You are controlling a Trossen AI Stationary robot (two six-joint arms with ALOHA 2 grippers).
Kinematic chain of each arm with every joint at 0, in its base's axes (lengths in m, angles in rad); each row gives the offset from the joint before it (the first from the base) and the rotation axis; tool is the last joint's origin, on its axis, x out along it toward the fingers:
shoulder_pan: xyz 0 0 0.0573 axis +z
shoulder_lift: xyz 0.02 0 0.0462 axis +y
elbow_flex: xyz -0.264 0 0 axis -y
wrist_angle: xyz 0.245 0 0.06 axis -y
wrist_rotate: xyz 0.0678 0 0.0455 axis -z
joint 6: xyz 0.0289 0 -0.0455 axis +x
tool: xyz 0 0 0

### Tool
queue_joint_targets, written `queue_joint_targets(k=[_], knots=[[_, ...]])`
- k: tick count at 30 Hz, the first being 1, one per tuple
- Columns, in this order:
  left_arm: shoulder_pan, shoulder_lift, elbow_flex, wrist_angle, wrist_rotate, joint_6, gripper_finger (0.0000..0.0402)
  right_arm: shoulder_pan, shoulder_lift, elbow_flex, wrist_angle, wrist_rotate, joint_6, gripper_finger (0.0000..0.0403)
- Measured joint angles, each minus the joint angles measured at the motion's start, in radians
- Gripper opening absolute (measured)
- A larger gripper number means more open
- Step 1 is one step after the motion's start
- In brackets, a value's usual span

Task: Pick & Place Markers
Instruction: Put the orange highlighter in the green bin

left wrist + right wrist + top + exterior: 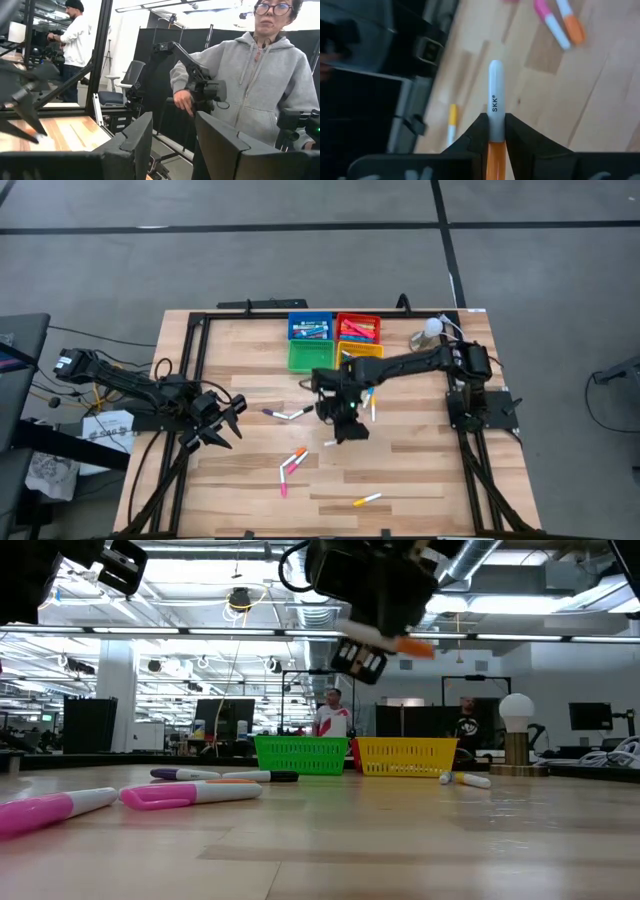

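Wooden table [420, 470], four trays [335, 340], right tool [496, 125] clamped on one orange marker [495, 107], left tool [222, 420] half-open, empty.

Robotics lab in an open-plan office hall: wooden bench [400, 470] framed by black rails, exposed ceiling ducts [500, 555] and strip lights, monitors [225, 720] on distant desks, office chair [131, 75], people [270, 75] standing nearby.

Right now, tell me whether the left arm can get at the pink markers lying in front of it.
Probably yes. The left gripper hangs open and empty at the table's left side, and the pink markers lie on bare wood nearby. The right gripper, holding an orange marker, is clear of that path.
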Motion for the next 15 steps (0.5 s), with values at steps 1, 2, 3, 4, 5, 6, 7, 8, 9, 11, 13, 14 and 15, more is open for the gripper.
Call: queue_joint_targets(k=[1,2,3,4,5,6,7,8,9,11,13,14,15], knots=[[0.000,0.000,0.000,0.000,0.000,0.000,0.0150,-0.014,0.000,0.014,-0.006,-0.031,0.000,0.0044],[0.000,0.000,0.000,0.000,0.000,0.000,0.0150,-0.028,0.000,0.028,-0.007,-0.061,0.000,0.0044],[0.000,0.000,0.000,0.000,0.000,0.000,0.0150,-0.041,0.000,0.042,-0.008,-0.088,0.000,0.0044],[0.000,0.000,0.000,0.000,0.000,0.000,0.0150,-0.054,0.000,0.054,-0.009,-0.112,0.000,0.0044],[0.000,0.000,0.000,0.000,0.000,0.000,0.0150,-0.065,0.000,0.068,-0.011,-0.131,0.000,0.0044],[0.000,0.000,0.000,0.000,0.000,0.000,0.0150,-0.077,0.000,0.083,-0.011,-0.147,0.000,0.0044],[0.000,0.000,0.000,0.000,0.000,0.000,0.0150,-0.087,0.000,0.098,-0.010,-0.163,0.003,0.0045],[0.000,0.000,0.000,0.000,0.000,0.000,0.0150,-0.097,0.000,0.113,-0.009,-0.175,0.007,0.0045],[0.000,0.000,0.000,0.000,0.000,0.000,0.0150,-0.106,0.000,0.125,-0.008,-0.177,0.015,0.0045],[0.000,0.000,0.000,0.000,0.000,0.000,0.0150,-0.122,0.000,0.146,-0.009,-0.176,0.025,0.0044],[0.000,0.000,0.000,0.000,0.000,0.000,0.0150,-0.135,0.000,0.166,-0.008,-0.175,0.026,0.0044],[0.000,0.000,0.000,0.000,0.000,0.000,0.0150,-0.141,-0.001,0.173,-0.008,-0.171,0.026,0.0044],[0.000,0.000,0.000,0.000,0.000,0.000,0.0150,-0.146,-0.001,0.179,-0.008,-0.159,0.026,0.0044]])
